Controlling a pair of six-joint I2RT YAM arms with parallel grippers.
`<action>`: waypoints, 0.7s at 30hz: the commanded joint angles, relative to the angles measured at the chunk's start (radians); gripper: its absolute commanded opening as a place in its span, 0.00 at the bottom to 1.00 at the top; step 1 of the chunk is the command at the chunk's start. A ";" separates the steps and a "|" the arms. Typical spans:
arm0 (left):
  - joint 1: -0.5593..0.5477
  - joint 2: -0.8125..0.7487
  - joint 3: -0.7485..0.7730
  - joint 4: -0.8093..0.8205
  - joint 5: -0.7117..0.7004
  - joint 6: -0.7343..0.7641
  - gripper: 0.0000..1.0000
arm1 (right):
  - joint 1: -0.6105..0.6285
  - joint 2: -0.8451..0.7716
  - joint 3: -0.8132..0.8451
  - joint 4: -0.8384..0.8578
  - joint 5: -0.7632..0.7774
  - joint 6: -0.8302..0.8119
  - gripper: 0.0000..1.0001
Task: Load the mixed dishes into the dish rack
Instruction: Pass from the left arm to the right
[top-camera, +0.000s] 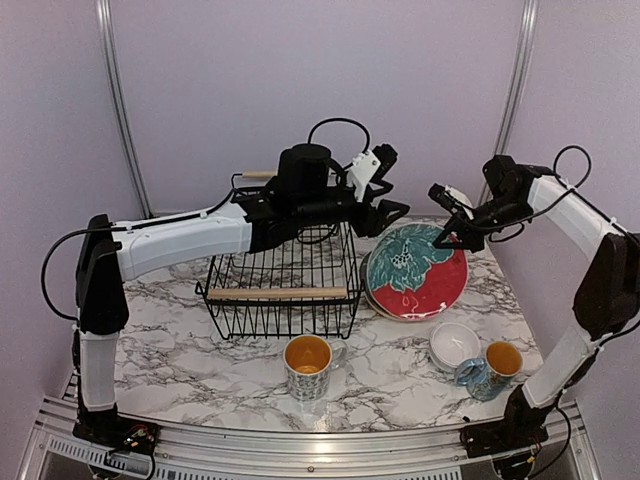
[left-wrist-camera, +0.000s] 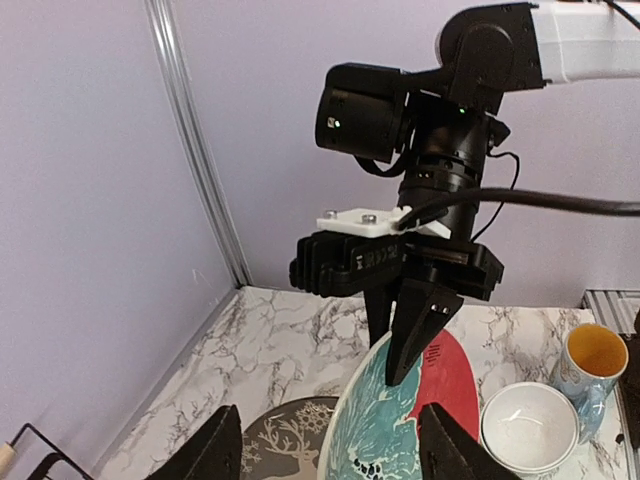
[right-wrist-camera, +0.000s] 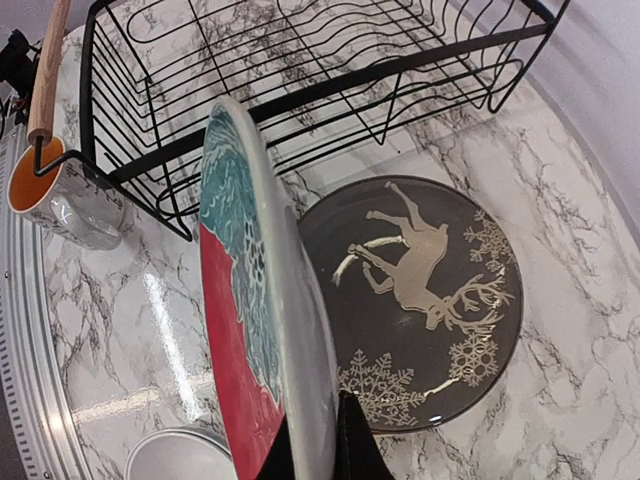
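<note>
- One red plate with teal leaf stood tipped up on edge just right of the dish rack. Its painted face was turned up and toward the near side of the worktop, and its back faced the far wall.
- The right tool was clamped on the plate's raised far rim, one finger on each face.
- The left tool hung by the rack's far right corner with its fingers apart. The plate's rim showed between them in the left wrist view, and I could not tell whether they touched it.
- Behind the raised plate, the dark grey reindeer plate lay flat on the worktop, close beside the rack.
- The rack's long axis ran front to back, with a wooden handle along its near side.
- An upright mug stood just in front of the rack.
- A small white bowl sat mouth up at the near right, with a second mug just beside it.
</note>
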 joint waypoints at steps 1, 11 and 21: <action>-0.001 -0.209 -0.100 0.023 -0.209 -0.012 0.63 | -0.015 -0.004 0.143 0.049 -0.016 0.157 0.00; 0.062 -0.679 -0.577 -0.248 -0.880 -0.325 0.80 | -0.018 -0.073 0.185 0.349 0.143 0.496 0.00; 0.332 -0.622 -0.446 -0.665 -0.627 -0.639 0.68 | -0.007 -0.150 0.079 0.637 0.267 0.703 0.00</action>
